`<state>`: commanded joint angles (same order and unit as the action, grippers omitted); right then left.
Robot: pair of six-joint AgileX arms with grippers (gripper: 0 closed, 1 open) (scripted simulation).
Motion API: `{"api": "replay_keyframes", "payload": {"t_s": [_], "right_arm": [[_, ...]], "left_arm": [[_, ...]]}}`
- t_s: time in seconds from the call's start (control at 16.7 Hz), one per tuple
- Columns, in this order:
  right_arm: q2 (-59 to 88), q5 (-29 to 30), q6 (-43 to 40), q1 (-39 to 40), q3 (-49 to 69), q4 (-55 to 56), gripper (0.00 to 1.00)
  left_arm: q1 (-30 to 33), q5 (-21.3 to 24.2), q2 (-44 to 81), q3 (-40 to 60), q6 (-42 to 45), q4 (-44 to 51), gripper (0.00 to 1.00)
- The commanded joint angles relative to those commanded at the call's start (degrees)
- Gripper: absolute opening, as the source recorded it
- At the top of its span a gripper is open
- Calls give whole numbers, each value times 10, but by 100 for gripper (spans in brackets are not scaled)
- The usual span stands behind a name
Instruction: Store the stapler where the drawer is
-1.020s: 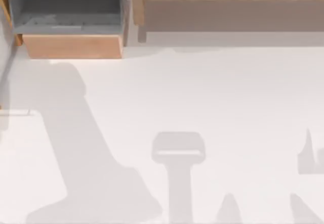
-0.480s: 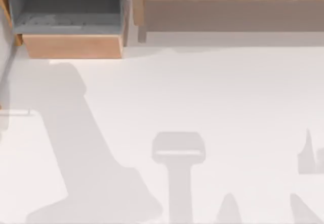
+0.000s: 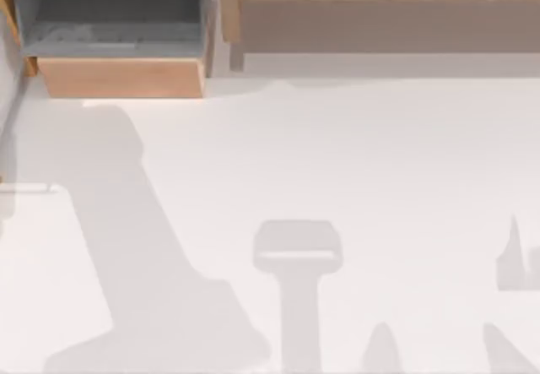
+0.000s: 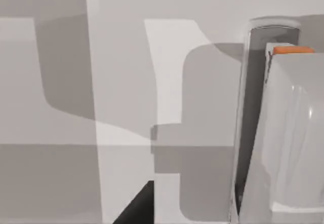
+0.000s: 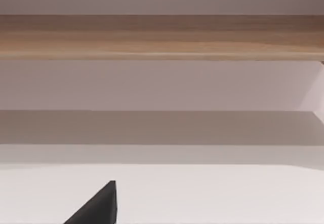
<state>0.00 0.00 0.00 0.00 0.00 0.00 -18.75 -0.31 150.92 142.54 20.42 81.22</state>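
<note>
The drawer (image 3: pixel 122 77) stands pulled out at the table's far left, its orange-tan front panel facing the table and its grey inside open from above. In the left wrist view, the stapler (image 4: pixel 291 138) is a pale elongated body with a rounded end, a dark slit along its side and a small orange piece. It sits close beside my left gripper's dark fingertip (image 4: pixel 135 208), and a gap of table shows between them. I cannot tell whether anything is gripped. In the right wrist view, my right gripper's dark fingertip (image 5: pixel 98 208) hangs above bare table, facing the shelf.
A long wooden shelf (image 3: pixel 380 19) with a brownish-grey inside runs along the far edge to the right of the drawer, and it also appears as the shelf (image 5: pixel 162 37) in the right wrist view. Arm shadows fall across the white table (image 3: pixel 354 154) at the left and along the near edge.
</note>
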Motion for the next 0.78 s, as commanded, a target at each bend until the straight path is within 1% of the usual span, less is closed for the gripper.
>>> {"api": "replay_keyframes", "payload": {"t_s": [0.54, 0.78], "right_arm": [[0, 0, 0, 0, 0, 0, 100], [0, 0, 0, 0, 0, 0, 100]], "left_arm": [[0, 0, 0, 0, 0, 0, 100], [-8, 17, -53, -36, 35, -30, 100]]}}
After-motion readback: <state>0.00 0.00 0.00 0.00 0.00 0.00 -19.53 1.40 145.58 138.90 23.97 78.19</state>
